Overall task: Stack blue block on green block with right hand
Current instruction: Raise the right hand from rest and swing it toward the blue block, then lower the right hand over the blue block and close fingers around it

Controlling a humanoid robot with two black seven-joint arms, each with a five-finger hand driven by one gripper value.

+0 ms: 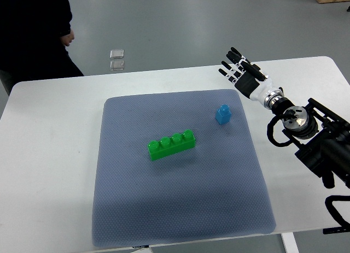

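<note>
Blue block (222, 114) apart from green block (171, 144)

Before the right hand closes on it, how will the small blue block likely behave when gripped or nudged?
The blue block looks like rigid moulded plastic, so probably stiff and light. It is taller than it is wide, so a sideways nudge might tip it. The textured grey mat should limit sliding.

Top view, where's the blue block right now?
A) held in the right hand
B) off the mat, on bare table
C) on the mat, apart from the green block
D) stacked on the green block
C: the blue block sits alone on the grey mat, up and to the right of the green block, with a gap between them; the right hand is open and holds nothing.
</note>
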